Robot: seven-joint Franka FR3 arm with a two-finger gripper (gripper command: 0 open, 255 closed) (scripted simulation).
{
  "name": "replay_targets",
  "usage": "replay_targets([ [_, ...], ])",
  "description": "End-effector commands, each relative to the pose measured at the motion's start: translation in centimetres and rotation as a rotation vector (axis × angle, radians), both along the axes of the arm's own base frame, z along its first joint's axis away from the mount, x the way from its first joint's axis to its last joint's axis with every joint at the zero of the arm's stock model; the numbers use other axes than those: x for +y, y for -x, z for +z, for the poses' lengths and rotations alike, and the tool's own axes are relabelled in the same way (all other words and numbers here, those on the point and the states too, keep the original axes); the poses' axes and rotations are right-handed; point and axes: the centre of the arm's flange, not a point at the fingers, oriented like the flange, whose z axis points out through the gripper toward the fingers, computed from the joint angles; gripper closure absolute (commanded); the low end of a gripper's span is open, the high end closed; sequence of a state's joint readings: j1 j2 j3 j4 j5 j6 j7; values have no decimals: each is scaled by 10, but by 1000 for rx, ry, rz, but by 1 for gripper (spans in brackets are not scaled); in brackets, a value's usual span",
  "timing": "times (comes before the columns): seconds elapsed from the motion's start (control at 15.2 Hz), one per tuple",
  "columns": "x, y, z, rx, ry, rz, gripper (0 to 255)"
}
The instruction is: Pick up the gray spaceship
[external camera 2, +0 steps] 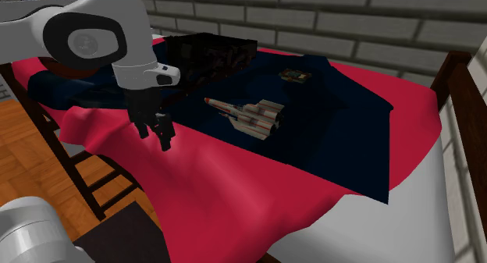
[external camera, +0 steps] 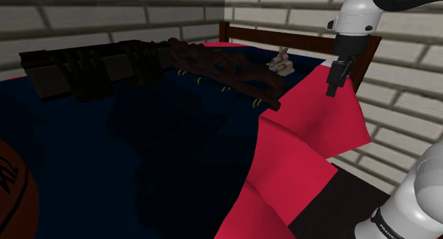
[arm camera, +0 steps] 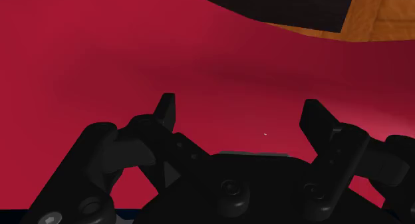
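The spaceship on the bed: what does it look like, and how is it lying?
The spaceship is a small pale gray model with reddish stripes, a long pointed nose and a wider rear with blocky engines. It lies flat on the dark blue blanket spread over the red bedspread, and nothing holds it. In the second exterior view its nose points left. The robot's open hand hangs over the red cover, well apart from it.

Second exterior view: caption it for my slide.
Open gripper over the red cover, apart from the spaceship on the navy blanket.
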State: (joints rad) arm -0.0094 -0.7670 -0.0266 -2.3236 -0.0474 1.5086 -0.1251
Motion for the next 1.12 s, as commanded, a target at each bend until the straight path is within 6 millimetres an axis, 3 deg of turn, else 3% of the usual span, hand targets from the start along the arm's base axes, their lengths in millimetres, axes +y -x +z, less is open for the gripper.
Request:
replay_targets([
  [0.0, 0, 0, 0, 0, 0, 0, 0],
  [0.53, 34, -92, 9, -81, 63, -488, 0],
  [1.06, 21, -189, 25, -162, 126, -975, 0],
])
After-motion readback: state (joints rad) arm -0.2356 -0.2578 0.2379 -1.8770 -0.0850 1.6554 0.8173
